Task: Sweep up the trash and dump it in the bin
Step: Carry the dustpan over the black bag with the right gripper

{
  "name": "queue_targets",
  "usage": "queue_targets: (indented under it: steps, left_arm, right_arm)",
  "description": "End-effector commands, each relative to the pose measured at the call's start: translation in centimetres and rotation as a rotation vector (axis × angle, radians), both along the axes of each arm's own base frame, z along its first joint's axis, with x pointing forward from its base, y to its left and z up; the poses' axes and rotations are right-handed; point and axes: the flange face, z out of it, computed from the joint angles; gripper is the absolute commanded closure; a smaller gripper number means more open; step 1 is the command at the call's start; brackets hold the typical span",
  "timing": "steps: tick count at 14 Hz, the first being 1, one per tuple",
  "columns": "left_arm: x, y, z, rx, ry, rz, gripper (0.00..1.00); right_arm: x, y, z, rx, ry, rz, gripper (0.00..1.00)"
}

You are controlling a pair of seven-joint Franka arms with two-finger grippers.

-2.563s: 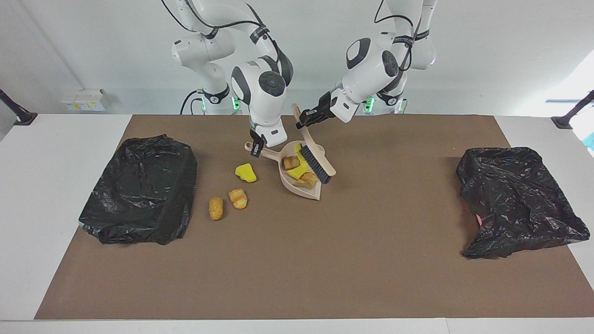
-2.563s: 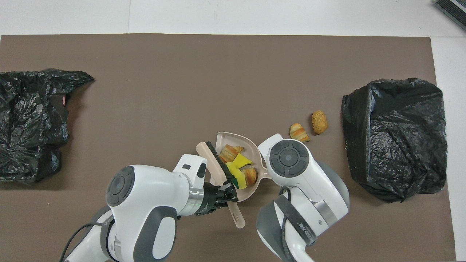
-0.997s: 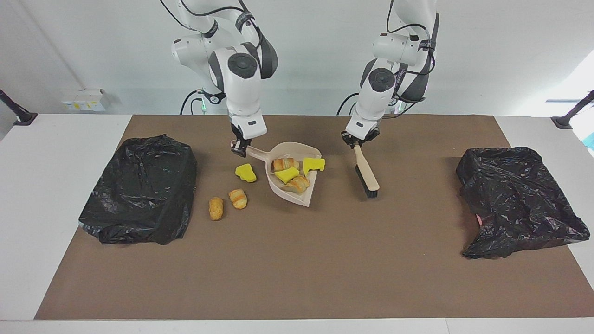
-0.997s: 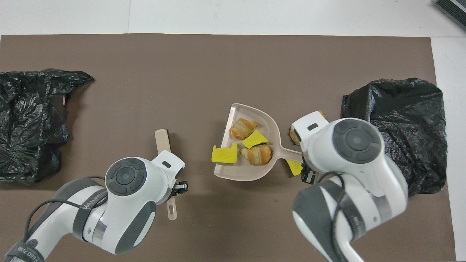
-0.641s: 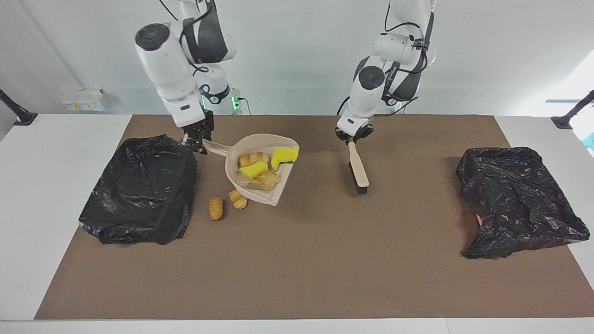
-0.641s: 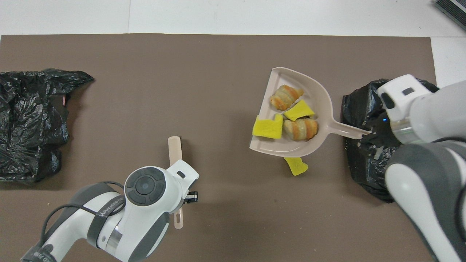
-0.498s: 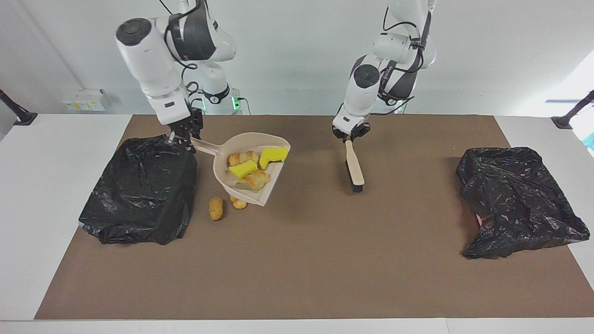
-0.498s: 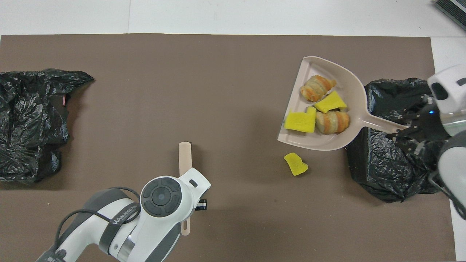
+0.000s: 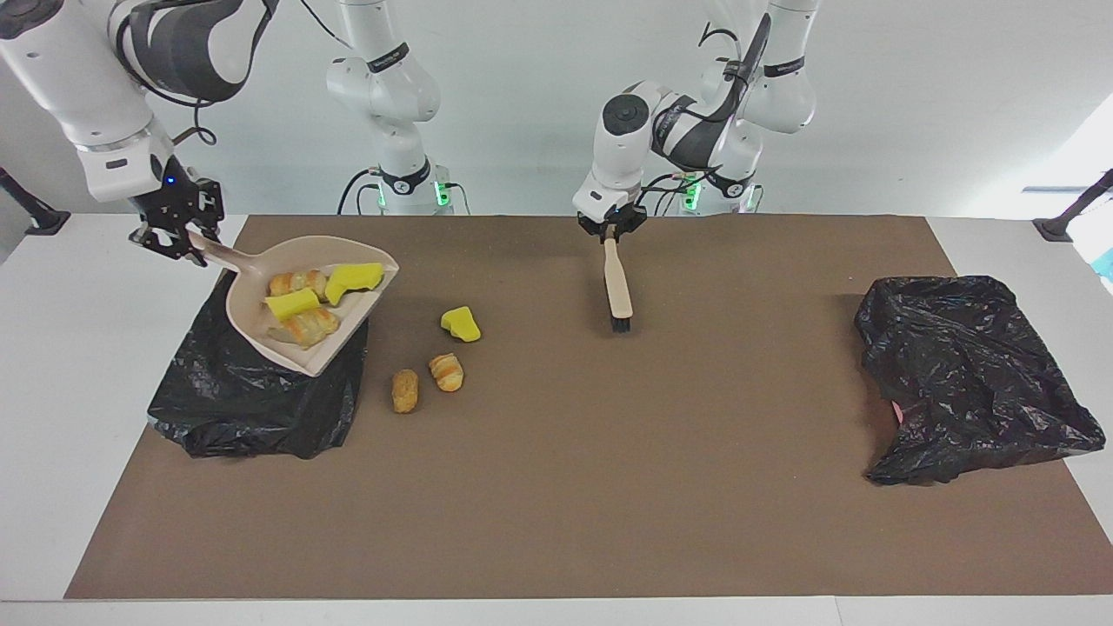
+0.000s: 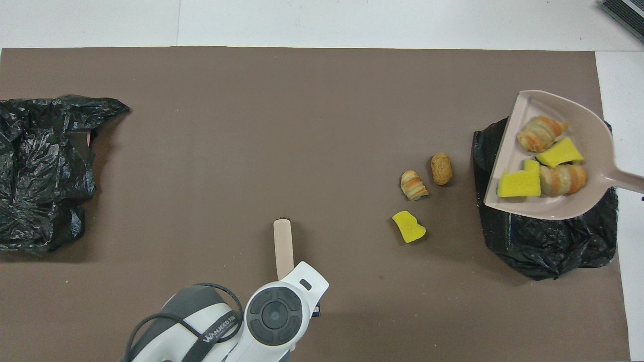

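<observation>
Facing view shows my right end effector [image 9: 178, 233] clamped on the dustpan [image 9: 306, 300] handle over the black bin [image 9: 261, 391], my left end effector [image 9: 611, 229] gripping the brush [image 9: 618, 294]; premature tilt risks spilling the trash [image 9: 309, 300] onto the worktop [image 9: 609, 478].

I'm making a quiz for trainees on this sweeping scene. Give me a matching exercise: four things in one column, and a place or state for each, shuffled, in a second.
Things:
1. dustpan
2. brush
3. loose yellow sponge chunk
4. bin bag at the left arm's end

Places or states:
A. lying on the brown mat beside two pastry pieces
B. hanging from the left tool, bristles down
C. crumpled, nothing over it
D. held by the right tool over a black-bagged bin, carrying four scraps

Pairs: 1-D, 2-B, 3-A, 4-C
</observation>
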Motion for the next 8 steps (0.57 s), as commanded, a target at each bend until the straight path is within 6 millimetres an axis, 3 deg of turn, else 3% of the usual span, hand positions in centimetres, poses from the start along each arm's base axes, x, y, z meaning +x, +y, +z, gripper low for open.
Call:
queue_targets:
  steps: [1,2,3,4,5,6,7,8]
  left_arm:
    - [0.5,0.1,-0.2,-0.014,0.020,0.057,1.00]
    - [0.5,0.0,-0.3,-0.027,0.038,0.075,1.00]
    - [0.5,0.0,-0.5,-0.030,0.047,0.082,1.00]
    - [0.4,0.0,-1.0,-0.024,0.053,0.078,1.00]
    - [0.4,0.1,-1.3,-0.020,0.058,0.072,0.88]
    - [0.4,0.2,-1.3,-0.018,0.060,0.075,0.69]
    - [0.5,0.3,-1.3,-0.016,0.062,0.077,0.43]
    - [0.5,0.3,-1.3,-0.015,0.064,0.077,0.00]
  right_arm:
    - [0.0,-4.1,0.6,-0.111,-0.042,0.094,1.00]
    - [0.0,-6.5,-0.2,-0.136,-0.060,0.115,1.00]
    - [0.1,-7.7,-0.7,-0.159,-0.070,0.147,1.00]
    - [0.1,-7.9,-0.7,-0.212,-0.046,0.193,1.00]
    - [0.2,-7.7,-1.2,-0.280,0.000,0.228,1.00]
    - [0.7,-6.9,-1.3,-0.339,0.016,0.271,1.00]
    - [1.6,-5.5,-1.3,-0.379,0.014,0.318,1.00]
    - [2.2,-4.7,-1.3,-0.422,0.023,0.356,1.00]
